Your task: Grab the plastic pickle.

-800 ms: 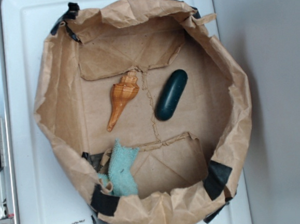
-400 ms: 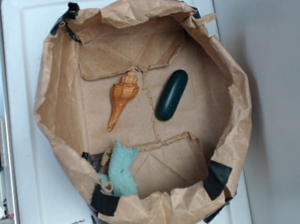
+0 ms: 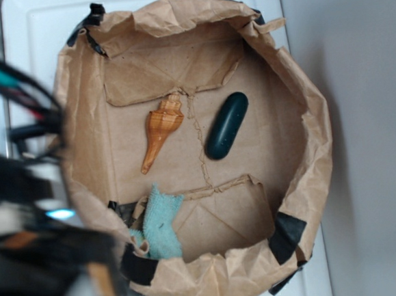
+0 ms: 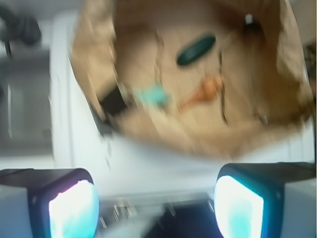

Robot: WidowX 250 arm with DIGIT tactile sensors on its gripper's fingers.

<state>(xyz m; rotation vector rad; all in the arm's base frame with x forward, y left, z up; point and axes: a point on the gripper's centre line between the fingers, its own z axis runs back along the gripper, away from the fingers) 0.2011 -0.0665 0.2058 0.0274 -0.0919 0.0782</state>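
The plastic pickle (image 3: 226, 126), a smooth dark green capsule, lies on the floor of a brown paper-lined box (image 3: 303, 92), right of centre. It also shows in the blurred wrist view as the pickle (image 4: 196, 49), far ahead. My gripper (image 4: 156, 203) is open, its two pads wide apart with nothing between them, over the white surface outside the box. In the exterior view the arm (image 3: 32, 223) is a dark blur at the lower left, well away from the pickle.
An orange-brown spiral seashell (image 3: 161, 131) lies left of the pickle. A fuzzy teal cloth (image 3: 161, 226) sits by the box's near wall. Black tape (image 3: 286, 236) holds the paper corners. The box stands on a white tray (image 3: 28, 79).
The arm has swept into view at the lower left, blurred with motion. The pickle, shell and cloth have not moved.
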